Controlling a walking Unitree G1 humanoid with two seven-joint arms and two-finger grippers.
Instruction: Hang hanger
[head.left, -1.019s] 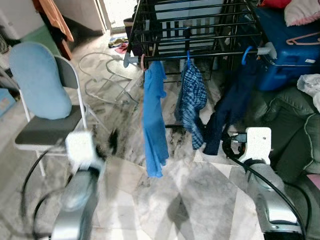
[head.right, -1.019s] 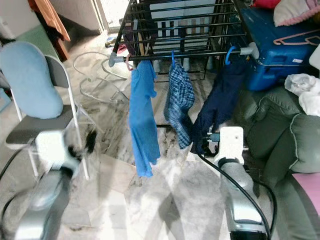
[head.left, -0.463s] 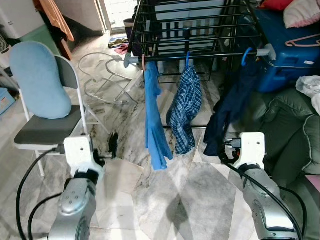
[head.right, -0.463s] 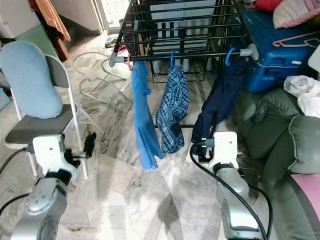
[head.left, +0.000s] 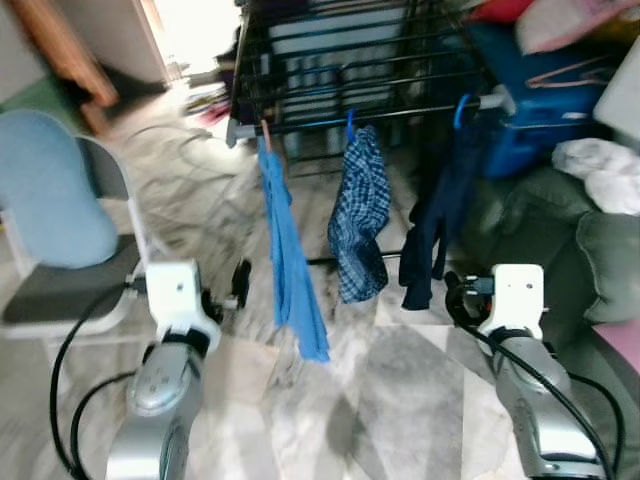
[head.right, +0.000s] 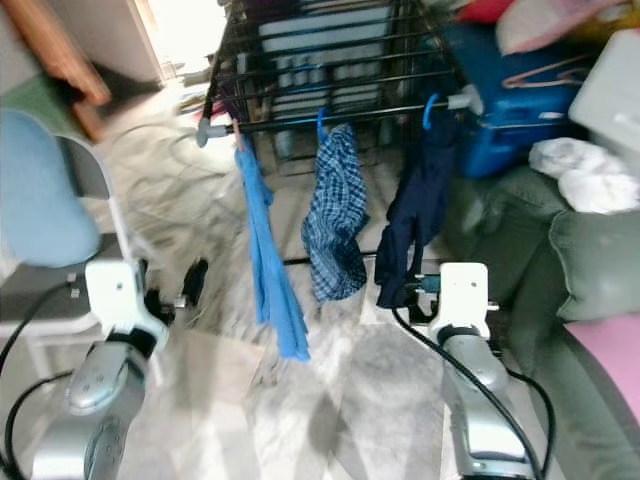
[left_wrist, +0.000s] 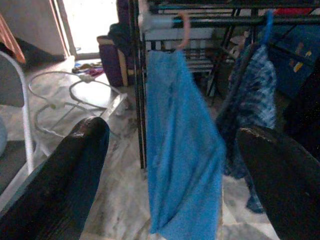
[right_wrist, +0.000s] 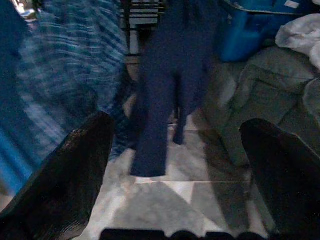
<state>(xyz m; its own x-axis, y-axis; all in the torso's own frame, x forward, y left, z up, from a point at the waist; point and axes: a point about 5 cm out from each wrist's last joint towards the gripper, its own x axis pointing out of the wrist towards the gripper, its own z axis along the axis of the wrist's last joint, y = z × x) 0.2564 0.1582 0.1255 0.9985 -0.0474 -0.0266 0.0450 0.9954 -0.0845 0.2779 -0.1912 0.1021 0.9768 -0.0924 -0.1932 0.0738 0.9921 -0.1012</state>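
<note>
Marble floor lay under your black metal drying rack (head.left: 360, 60); three hangered garments hung along its front rail, so hanging looked done, with left gripper (left_wrist: 170, 165) and right gripper (right_wrist: 175, 165) spread wide, empty.

Two silver arms, rounded and glossy, each ending in a boxy white wrist block. Black cables looping from both blocks back along the forearms. Left gripper (left_wrist: 170, 165) and right gripper (right_wrist: 175, 170) each with two long black fingers (left_wrist: 75, 170), matte and broad, rounded at the tips.
</note>
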